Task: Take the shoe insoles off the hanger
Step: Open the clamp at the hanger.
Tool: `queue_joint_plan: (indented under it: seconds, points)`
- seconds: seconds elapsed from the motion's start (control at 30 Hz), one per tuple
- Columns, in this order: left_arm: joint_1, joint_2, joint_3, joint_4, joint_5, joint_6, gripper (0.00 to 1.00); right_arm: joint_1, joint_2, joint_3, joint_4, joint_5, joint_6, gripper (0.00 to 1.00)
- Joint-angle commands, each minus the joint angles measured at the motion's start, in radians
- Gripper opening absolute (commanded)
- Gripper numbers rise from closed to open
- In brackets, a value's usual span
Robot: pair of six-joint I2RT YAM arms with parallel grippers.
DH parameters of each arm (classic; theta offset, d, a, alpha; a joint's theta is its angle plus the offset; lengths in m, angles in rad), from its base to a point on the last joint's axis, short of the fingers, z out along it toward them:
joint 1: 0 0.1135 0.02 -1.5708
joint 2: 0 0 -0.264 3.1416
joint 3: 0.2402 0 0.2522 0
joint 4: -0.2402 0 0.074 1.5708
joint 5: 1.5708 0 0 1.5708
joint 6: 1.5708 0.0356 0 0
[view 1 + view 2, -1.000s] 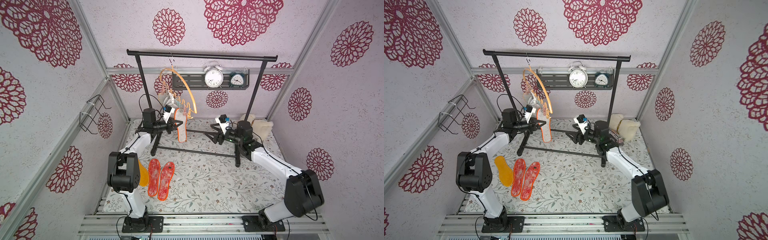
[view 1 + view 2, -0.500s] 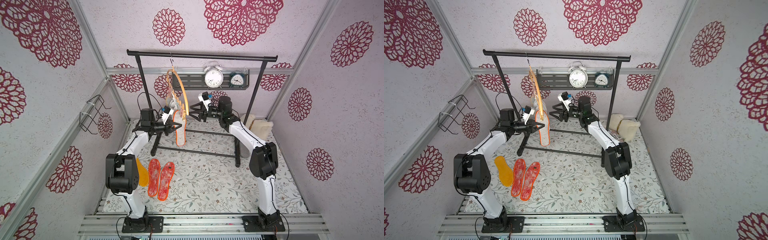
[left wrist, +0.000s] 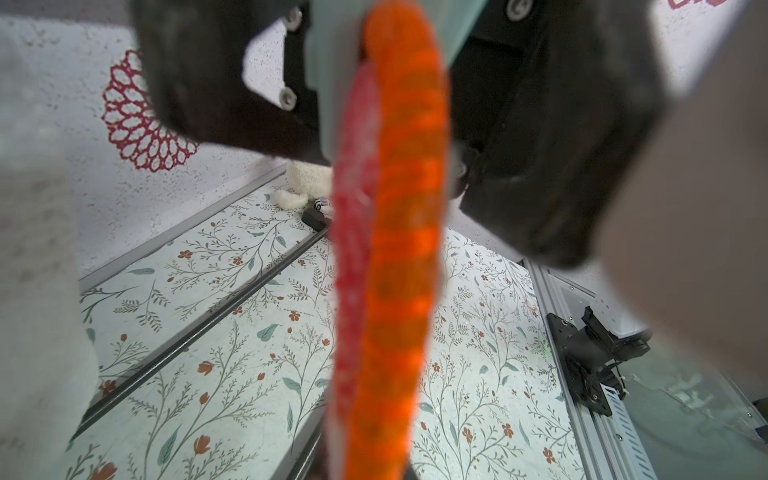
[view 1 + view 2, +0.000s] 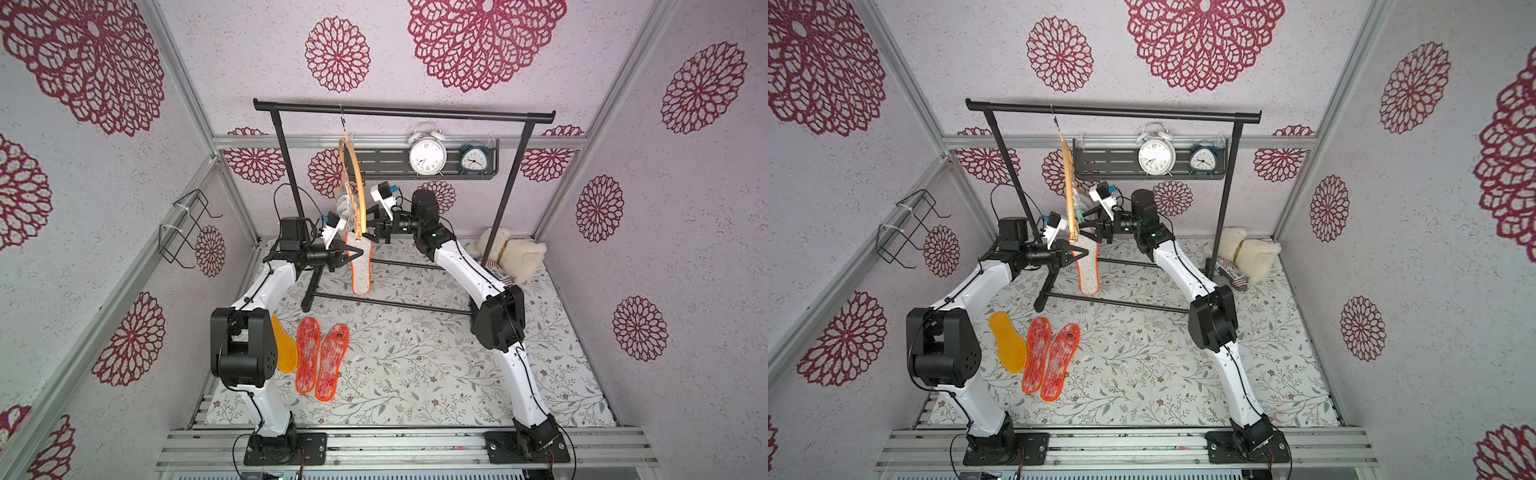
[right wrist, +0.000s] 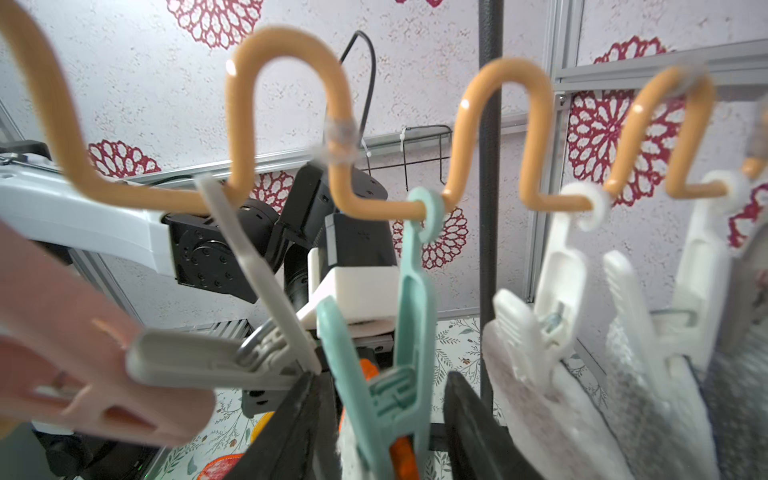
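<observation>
The orange-tan hanger (image 4: 353, 166) (image 4: 1068, 174) hangs edge-on from the black rack, its wavy bar (image 5: 286, 50) carrying pastel clothespins. A red-speckled, orange-edged insole (image 4: 360, 270) (image 4: 1089, 270) (image 3: 390, 249) hangs from a teal clothespin (image 5: 411, 332). My left gripper (image 4: 351, 253) (image 4: 1079, 254) is shut on the upper part of that insole. My right gripper (image 4: 368, 232) (image 4: 1088, 226) (image 5: 382, 386) is open, one jaw on each side of the teal clothespin, with gaps showing. Pale insoles (image 5: 540, 395) hang in white pins beside it. Two red insoles (image 4: 308, 353) and a yellow one (image 4: 284, 349) lie on the table.
The black garment rack (image 4: 403, 112) spans the back, with its base bars (image 4: 390, 305) across the floral table. Behind it a shelf holds two alarm clocks (image 4: 427, 154). A cream plush toy (image 4: 511, 253) lies at the back right. A wire basket (image 4: 187, 228) is fixed to the left wall.
My right arm rose from the table's right side to the hanger, and its jaws narrowed around the teal clothespin. The hanger turned edge-on. My left gripper kept its hold.
</observation>
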Motion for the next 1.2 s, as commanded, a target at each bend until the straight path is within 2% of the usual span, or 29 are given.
queue_joint_plan:
  seconds: [0.0, 0.2, 0.37, 0.57, 0.7, 0.83, 1.0, 1.17]
  points:
    - [0.010, 0.008, 0.020, -0.025, 0.022, 0.026, 0.00, -0.004, -0.002, 0.047, 0.140, -0.019, 0.108, 0.47]
    - [0.015, 0.009, 0.020, -0.028, 0.024, 0.029, 0.00, 0.006, 0.047, 0.145, 0.182, -0.017, 0.180, 0.45]
    - [0.016, 0.012, 0.019, -0.028, 0.024, 0.031, 0.00, 0.010, 0.053, 0.154, 0.219, 0.001, 0.208, 0.43]
    - [0.018, 0.011, 0.018, -0.031, 0.023, 0.032, 0.00, 0.011, 0.050, 0.156, 0.225, 0.003, 0.212, 0.31]
    - [0.019, 0.005, 0.014, -0.034, 0.019, 0.034, 0.00, 0.014, 0.047, 0.156, 0.218, 0.003, 0.208, 0.14]
    - [0.019, -0.001, 0.007, -0.045, 0.006, 0.035, 0.00, 0.014, 0.048, 0.156, 0.209, 0.011, 0.205, 0.05]
    - [0.019, -0.033, -0.036, -0.076, -0.040, 0.031, 0.00, 0.012, 0.050, 0.156, 0.203, 0.036, 0.197, 0.00]
    - [0.013, -0.130, -0.177, -0.101, -0.152, -0.013, 0.00, 0.007, 0.052, 0.156, 0.199, 0.050, 0.190, 0.00]
